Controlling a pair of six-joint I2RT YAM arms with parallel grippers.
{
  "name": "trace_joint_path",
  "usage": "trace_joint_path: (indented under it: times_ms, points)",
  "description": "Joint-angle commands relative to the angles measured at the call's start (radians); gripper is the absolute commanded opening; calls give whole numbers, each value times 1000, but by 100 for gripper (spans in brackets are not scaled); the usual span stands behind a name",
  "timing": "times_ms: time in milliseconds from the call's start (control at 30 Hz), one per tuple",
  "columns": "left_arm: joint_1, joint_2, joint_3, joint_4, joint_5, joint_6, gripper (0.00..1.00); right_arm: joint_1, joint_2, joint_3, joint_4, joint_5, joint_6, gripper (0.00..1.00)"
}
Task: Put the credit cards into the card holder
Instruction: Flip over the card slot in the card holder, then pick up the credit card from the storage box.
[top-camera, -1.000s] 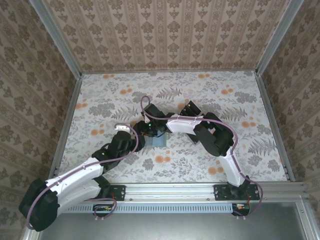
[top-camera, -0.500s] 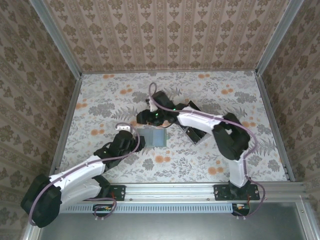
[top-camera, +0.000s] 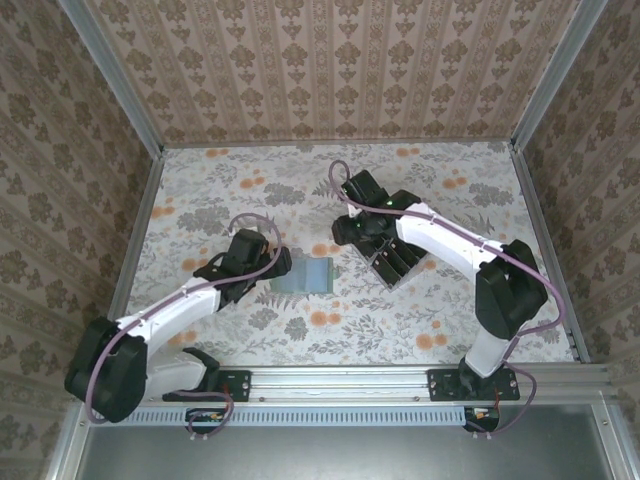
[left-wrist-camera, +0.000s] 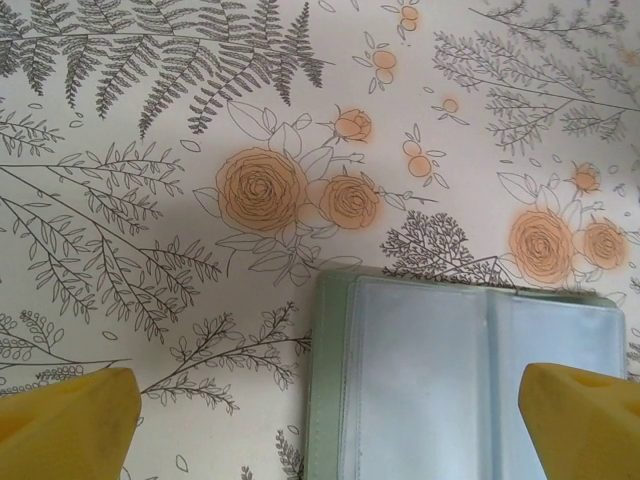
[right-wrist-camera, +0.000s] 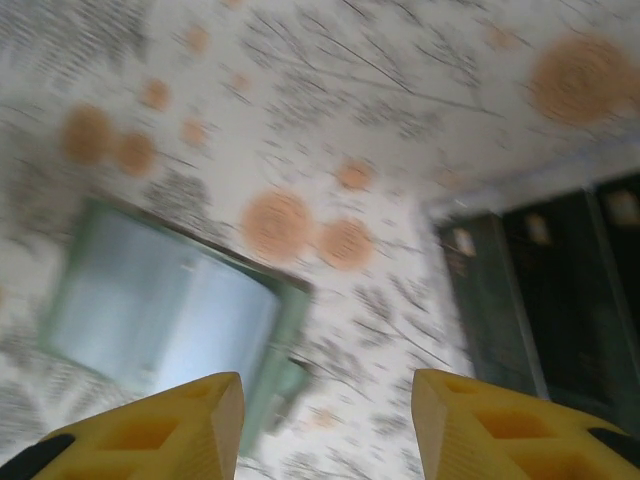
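Note:
The card holder (top-camera: 305, 275) lies open and flat on the floral table, its bluish-grey inside up, with a sage rim (left-wrist-camera: 330, 390). My left gripper (top-camera: 272, 266) is at its left edge, open wide. Its yellow fingertips (left-wrist-camera: 60, 425) stand either side of the holder's left half, and nothing is held in my left gripper (left-wrist-camera: 320, 430). My right gripper (top-camera: 346, 232) hovers between the holder and the dark credit cards (top-camera: 395, 258), open with nothing between its fingers. The blurred right wrist view has the holder (right-wrist-camera: 170, 305) on the left, the cards (right-wrist-camera: 545, 290) on the right and my right gripper (right-wrist-camera: 330, 425) low in the frame.
The cards sit in rows in a clear plastic sheet (top-camera: 385, 270), right of the holder. Metal rails (top-camera: 135, 240) and patterned walls fence the table on three sides. The right arm's elbow (top-camera: 510, 285) hangs over the right part of the table.
My left gripper has opened wide and shifted level beside the holder. My right arm has swung right, off the holder and toward the cards. The holder now lies uncovered and open.

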Motion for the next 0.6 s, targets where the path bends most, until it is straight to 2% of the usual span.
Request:
trace_joint_path:
  times_ms: [0,267,567]
  points:
    - [8,13,34,-61,39,29,100,-6,-57,-51,-135,159,-90,48]
    - [16,17,31,-62,50,22,100,-7,-112,-173,-169,217,-107,42]
    - [14,23,25,-55,59,2,100,-7,-73,-210,-161,250,-118,39]
